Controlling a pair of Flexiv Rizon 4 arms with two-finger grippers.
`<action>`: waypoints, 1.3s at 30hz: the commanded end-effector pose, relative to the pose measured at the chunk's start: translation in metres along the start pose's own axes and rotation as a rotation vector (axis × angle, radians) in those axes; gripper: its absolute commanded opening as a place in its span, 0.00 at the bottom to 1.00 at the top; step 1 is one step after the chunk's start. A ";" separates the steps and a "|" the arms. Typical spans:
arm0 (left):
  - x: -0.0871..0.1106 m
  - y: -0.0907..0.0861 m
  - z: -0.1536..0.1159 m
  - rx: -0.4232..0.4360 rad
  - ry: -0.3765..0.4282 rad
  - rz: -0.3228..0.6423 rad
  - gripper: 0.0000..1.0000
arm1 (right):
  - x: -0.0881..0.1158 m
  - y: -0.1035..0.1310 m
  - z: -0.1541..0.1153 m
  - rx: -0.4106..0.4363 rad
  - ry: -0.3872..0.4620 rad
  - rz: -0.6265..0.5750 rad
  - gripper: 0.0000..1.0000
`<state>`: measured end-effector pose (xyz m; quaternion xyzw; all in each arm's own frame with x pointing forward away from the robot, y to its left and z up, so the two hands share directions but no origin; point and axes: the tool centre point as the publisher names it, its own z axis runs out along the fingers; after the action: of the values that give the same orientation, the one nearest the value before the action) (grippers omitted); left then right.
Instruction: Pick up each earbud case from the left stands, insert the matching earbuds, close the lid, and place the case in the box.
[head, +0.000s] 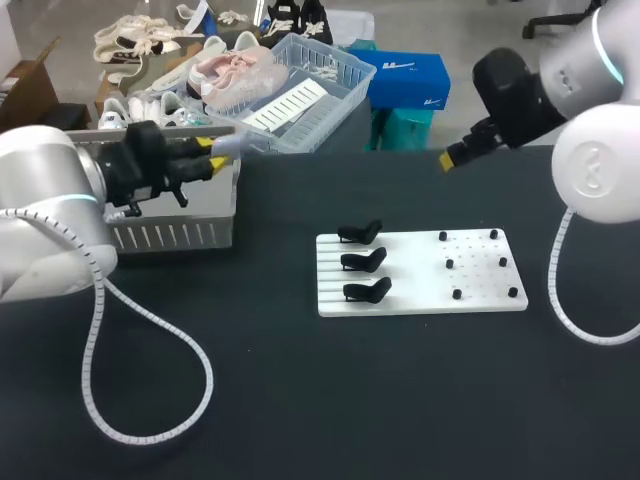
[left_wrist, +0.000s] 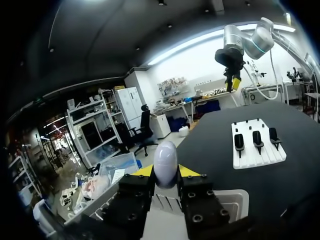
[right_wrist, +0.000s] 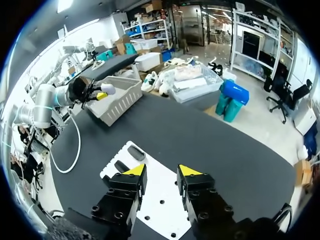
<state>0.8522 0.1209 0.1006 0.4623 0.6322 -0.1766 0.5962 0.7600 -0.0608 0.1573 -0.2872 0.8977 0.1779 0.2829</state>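
Evidently the placing step is in hand: the left claw (left_wrist: 165, 172) is clamped on a pale, egg-shaped earbud case (left_wrist: 165, 159), its lid apparently closed, and holds it over the white slatted box (head: 170, 236) at the left of the dark worktop (head: 300, 400). The right claw (right_wrist: 160, 172) hangs with its fingers apart and nothing between them, above the white board (head: 420, 292), well apart from the box. The three black stands (head: 364, 262) on that board are all bare (so this may well be the last case). The next move, I judge, calls for lowering the case inside the box walls, then parting the fingers so it settles without striking the rim.
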 end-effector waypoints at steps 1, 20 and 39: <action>0.009 -0.006 -0.015 -0.079 0.012 -0.012 0.00 | 0.003 -0.002 0.003 0.001 -0.006 0.012 0.35; 0.059 -0.009 -0.035 -0.132 0.138 -0.116 0.00 | 0.007 -0.002 0.004 0.007 -0.006 0.041 0.35; 0.040 0.004 -0.037 -0.163 0.093 -0.101 1.00 | 0.010 -0.003 0.008 0.006 -0.007 0.059 0.35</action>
<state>0.8463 0.1666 0.0696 0.4168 0.6891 -0.1707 0.5677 0.7593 -0.0644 0.1456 -0.2606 0.9049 0.1869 0.2797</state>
